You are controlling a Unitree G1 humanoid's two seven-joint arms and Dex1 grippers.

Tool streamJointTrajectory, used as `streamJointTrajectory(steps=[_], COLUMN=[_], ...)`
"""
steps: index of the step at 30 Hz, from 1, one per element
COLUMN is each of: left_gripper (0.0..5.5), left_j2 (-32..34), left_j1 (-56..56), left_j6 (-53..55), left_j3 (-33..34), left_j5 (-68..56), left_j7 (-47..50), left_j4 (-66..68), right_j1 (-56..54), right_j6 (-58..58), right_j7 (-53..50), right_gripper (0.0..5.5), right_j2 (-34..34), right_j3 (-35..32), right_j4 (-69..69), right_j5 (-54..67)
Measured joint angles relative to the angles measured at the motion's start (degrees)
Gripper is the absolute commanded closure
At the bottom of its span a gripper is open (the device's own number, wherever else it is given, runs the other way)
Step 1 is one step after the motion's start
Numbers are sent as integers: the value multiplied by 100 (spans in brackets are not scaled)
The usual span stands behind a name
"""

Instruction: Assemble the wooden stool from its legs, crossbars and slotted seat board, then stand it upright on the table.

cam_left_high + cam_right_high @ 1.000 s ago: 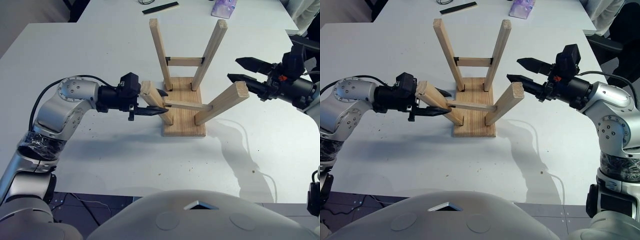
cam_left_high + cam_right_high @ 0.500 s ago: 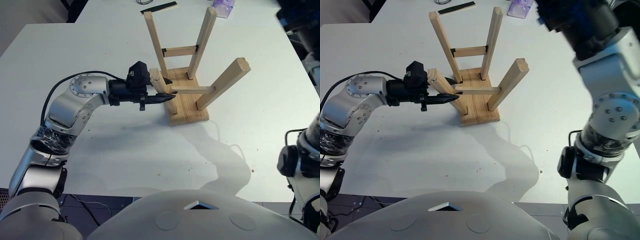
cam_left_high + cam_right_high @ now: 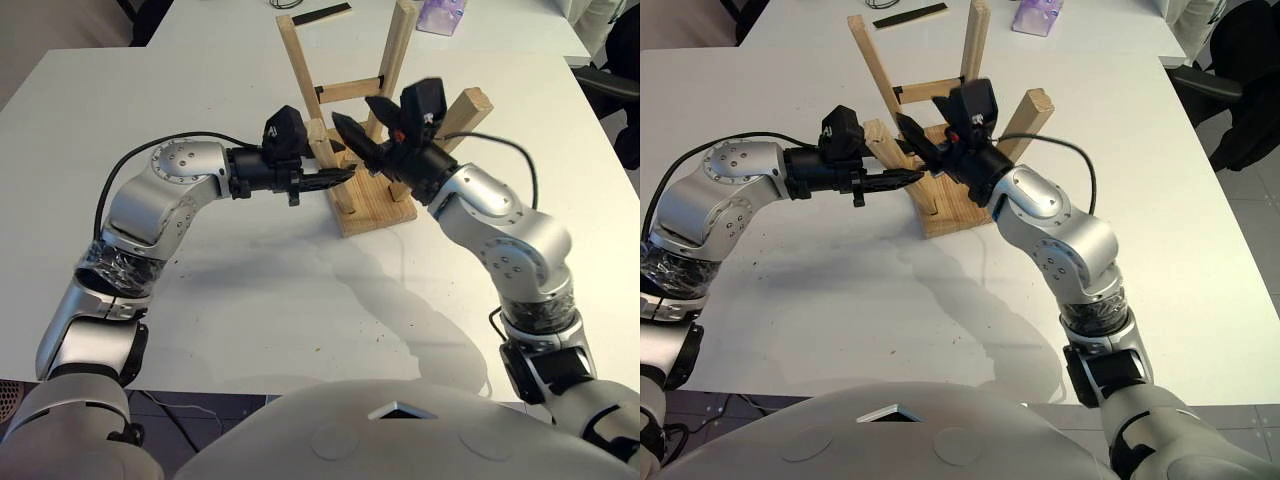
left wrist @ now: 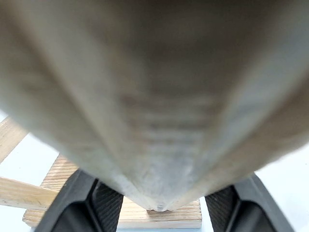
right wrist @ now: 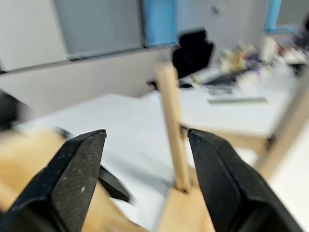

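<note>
The stool (image 3: 349,90) stands upside down on the white table (image 3: 250,270), its slotted seat board (image 3: 375,215) flat on the surface and the legs pointing up. The left gripper (image 3: 335,178) pinches the near left leg (image 3: 320,138), which leans outward. The right gripper (image 3: 352,110) hangs among the legs with its fingers spread, very near the left one. I think a sideways push here may pull the leaning leg from its slot, or the two grippers may strike together.
</note>
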Motion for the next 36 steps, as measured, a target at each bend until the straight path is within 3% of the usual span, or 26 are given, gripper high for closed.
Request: streamJointTrajectory(steps=[7,15,25,30,33,36], left_gripper=[344,344,344,344,344,344], left_j2=[-56,-160,-173,-149,-143,-145], left_j1=[-16,17,-311,-216,-158,-139], left_j6=[18,-312,32,193,248,258], left_j3=[1,-4,-57,-31,-9,-7], left_j5=[34,75,164,167,166,162], left_j7=[31,-97,-148,127,220,257], left_j4=[23,348,384,87,-8,-37], right_j1=[122,477,360,270,-849,-1870], right_j6=[-540,-1830,-1398,-488,-500,-529], right_j7=[161,926,1279,1029,556,195], right_gripper=[239,239,239,239,239,239], right_j2=[335,212,148,311,464,43], right_j3=[-121,441,312,-434,-1395,-2318], right_j4=[310,1366,1035,515,-151,-445], right_j5=[-447,-1673,-1639,-305,918,1394])
